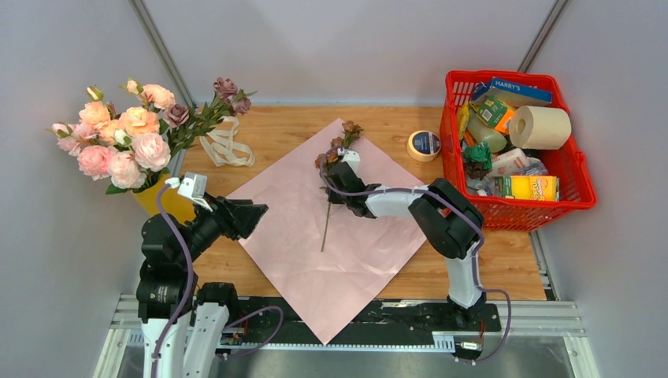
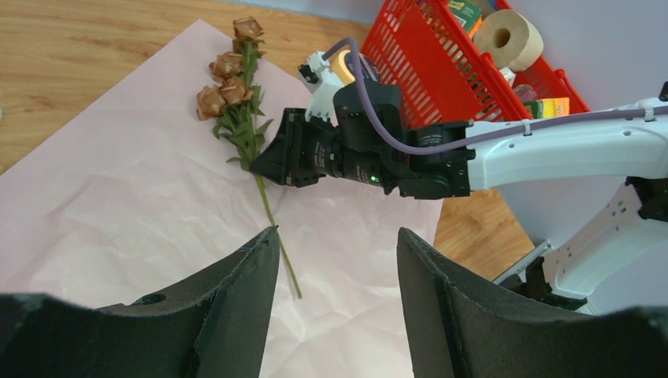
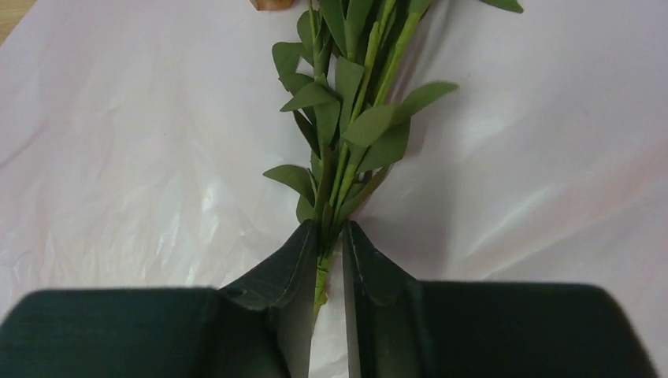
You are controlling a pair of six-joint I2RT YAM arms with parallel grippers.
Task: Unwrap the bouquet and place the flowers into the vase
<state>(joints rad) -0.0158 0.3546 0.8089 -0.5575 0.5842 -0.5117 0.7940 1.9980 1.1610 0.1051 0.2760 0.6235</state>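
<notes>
Single brownish rose stem (image 1: 325, 224) lay flat on the unfolded wrapping paper (image 1: 299, 244), pink side up, mid-bench, blooms pointing to the far edge. Right claw (image 3: 331, 236) straddled the stem just below its leaves, fingers nearly together with the stalks filling the gap at the tips. Couldn't tell if it was actually clamped. Rest of the flowers (image 1: 126, 142) stood in the yellow vase (image 1: 154, 203) at the far left. Left claw (image 2: 337, 236) hung over the paper's left corner, fingers wide apart, nothing between them. Cream ribbon (image 1: 224, 148) lay loose on the bench (image 1: 488, 264) near the vase. Tape roll (image 1: 424, 146) sat just beside the red basket (image 1: 504, 218) on the right.
</notes>
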